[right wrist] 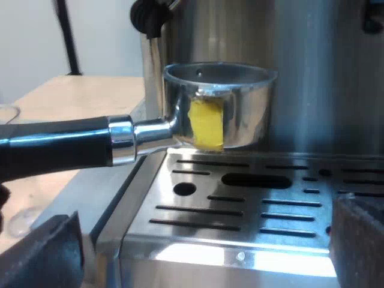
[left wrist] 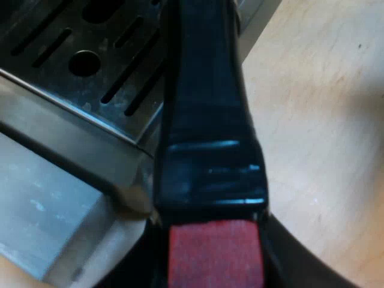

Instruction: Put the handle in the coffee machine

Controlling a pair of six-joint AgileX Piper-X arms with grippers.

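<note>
Where my left gripper takes hold is the nearest thing to me: my fingers sit on either side of the red end of the dark handle, clamped on it. Beyond the grip, the handle runs out over a corner of the espresso machine, crossing the raised steel rim of its drip tray with the slotted grid beneath. Along the handle's other flank lies the pale wooden table, a broad open surface on that side.

My right gripper hangs low before the tray's front lip, its two fingers spread wide with nothing between them. Past the lip the grid stretches flat. Over its far part hangs the metal holder, with its mouth upward and level, a gap of air under its base, and a yellow patch on its wall. It is not locked in. The handle leaves it sideways, passing over the tray's side edge and out above the table. Just behind the holder rises the machine's steel front. I cannot tell whether the holder's rim touches it. Higher up and farther back, a black knob juts from the machine above the holder's rim.
</note>
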